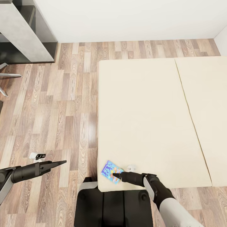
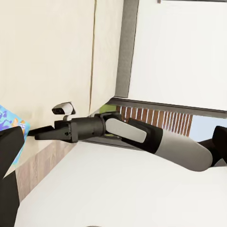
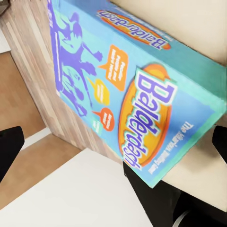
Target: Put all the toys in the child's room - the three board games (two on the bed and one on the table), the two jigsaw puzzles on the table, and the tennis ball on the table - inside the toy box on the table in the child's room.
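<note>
- Our right gripper [image 1: 114, 174], jaws apart, reaches the blue game [image 1: 110, 171] at the bed [image 1: 142, 110] corner.
- Left gripper [image 1: 63, 162]: apart, idle.
- Next, we judge: clamp, lift.

Game box [image 3: 127, 90]: bright blue with a teal edge, purple figures, orange speech bubbles and an orange oval lettered in purple and white.
Bed [image 1: 142, 116]: plain cream.
Floor [image 1: 56, 113]: wood planks in light brown and grey grain.
Walls [image 1: 132, 19]: white.
Tabletop [image 1: 19, 31]: light grey, with dark glossy sides.
Right tool [image 1: 116, 175]: black.
</note>
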You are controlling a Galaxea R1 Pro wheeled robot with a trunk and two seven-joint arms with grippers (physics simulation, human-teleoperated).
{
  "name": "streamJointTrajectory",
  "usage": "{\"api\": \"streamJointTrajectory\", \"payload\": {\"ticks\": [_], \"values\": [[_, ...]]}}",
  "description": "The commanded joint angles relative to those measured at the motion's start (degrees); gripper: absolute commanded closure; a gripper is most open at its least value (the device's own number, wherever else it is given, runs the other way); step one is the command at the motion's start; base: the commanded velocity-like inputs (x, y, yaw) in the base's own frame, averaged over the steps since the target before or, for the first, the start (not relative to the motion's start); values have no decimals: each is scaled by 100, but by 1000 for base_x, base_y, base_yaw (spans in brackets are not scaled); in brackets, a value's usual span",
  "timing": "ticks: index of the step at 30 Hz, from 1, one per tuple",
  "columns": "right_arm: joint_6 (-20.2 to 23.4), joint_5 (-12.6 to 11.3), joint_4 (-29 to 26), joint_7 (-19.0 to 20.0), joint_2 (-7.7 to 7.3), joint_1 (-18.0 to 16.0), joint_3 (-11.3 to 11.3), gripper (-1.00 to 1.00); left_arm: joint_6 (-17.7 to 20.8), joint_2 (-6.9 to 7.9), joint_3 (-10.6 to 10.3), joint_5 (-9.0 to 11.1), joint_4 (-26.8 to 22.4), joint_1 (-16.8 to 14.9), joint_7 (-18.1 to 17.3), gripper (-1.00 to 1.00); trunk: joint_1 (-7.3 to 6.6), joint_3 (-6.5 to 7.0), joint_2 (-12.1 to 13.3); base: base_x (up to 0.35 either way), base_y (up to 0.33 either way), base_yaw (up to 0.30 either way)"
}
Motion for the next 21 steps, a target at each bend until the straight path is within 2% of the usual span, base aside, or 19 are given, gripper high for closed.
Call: {"api": "streamJointTrajectory", "payload": {"ticks": [1, 11, 21], "values": [[56, -26, -3, 9, 12, -33, -35, -100, 61, 0, -2, 1, -1, -1, -20, -100, 3, -6, -9, 0, 0, 0], [51, -35, 21, -235, 54, -183, -43, -100, 61, -2, -2, 1, -1, -1, -20, -100, 3, -6, -9, 0, 0, 0], [18, -28, 27, -285, 118, -198, -44, -100, 59, 3, -2, 1, 1, -1, -20, -100, 3, -6, -9, 0, 0, 0]]}}
